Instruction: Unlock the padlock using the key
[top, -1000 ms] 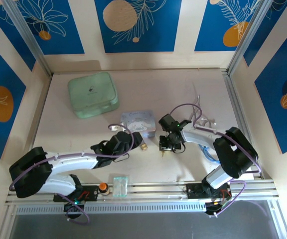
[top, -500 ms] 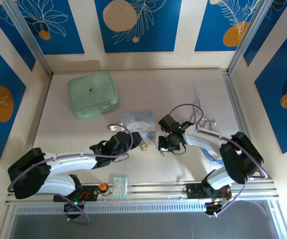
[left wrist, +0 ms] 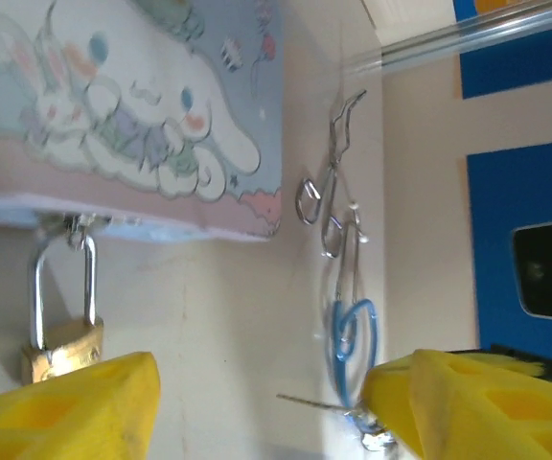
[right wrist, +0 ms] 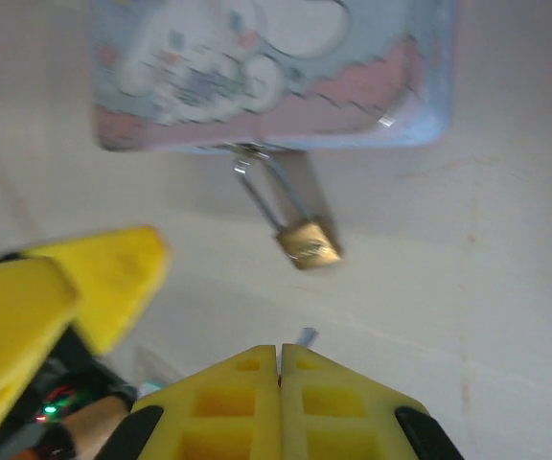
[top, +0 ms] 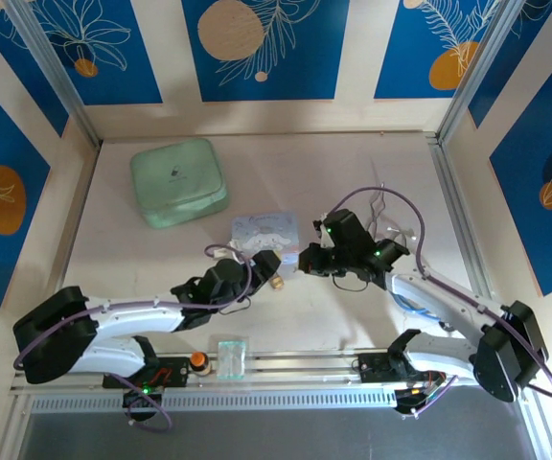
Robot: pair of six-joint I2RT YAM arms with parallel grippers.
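From above, the padlock [top: 276,283] lies on the pale worktop [top: 353,172] at six o'clock from the cartoon-printed tin [top: 266,230]. The left end effector [top: 263,266] sits just at its ten o'clock and the right end effector [top: 305,261] near its two o'clock; a green box [top: 178,182] rests well apart at ten o'clock. Blue leaf-printed panels and aluminium rails close the space in, so we judge there is little room to swing.

In the left wrist view, the yellow fingers [left wrist: 65,412] stand apart and hold nothing; the brass body hangs by its thin shackle from the tin's edge, at seven o'clock in the frame, just above one finger. Bent wire pieces [left wrist: 329,201] and a blue loop [left wrist: 353,331] lie at three o'clock from the tin.

In the right wrist view, the right end effector's fingers are pressed together; a small pale tip pokes out at one o'clock from their seam, which we take to be the key [right wrist: 305,336], clamped between them. The brass body lies at twelve o'clock from it, apart.

We judge the padlock light, hard and smooth; tethered by its shackle, it will pivot when pushed, so we would pinch the brass body across its flat faces and leave its base free. The key looks thin, stiff and slippery, and likely to twist in the grip.
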